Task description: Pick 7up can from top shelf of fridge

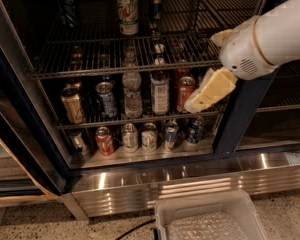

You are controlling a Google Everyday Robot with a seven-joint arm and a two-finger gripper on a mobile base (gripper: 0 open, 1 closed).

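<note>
The 7up can (127, 11), whitish with green lettering, stands upright on the top shelf (90, 51), a grey wire rack, near the top middle of the fridge (190, 181). My gripper (199, 101), cream-coloured on a white arm, hangs in front of the middle rack at the right. It is well below and to the right of the 7up can, apart from it, and holds nothing that I can see.
A dark blue can (67, 6) and a slim dark can (156, 4) flank the 7up can. The lower racks (140, 119) are crowded with cans and bottles. A dark door post (240, 119) stands right of the gripper. A plastic bin (210, 219) sits on the floor.
</note>
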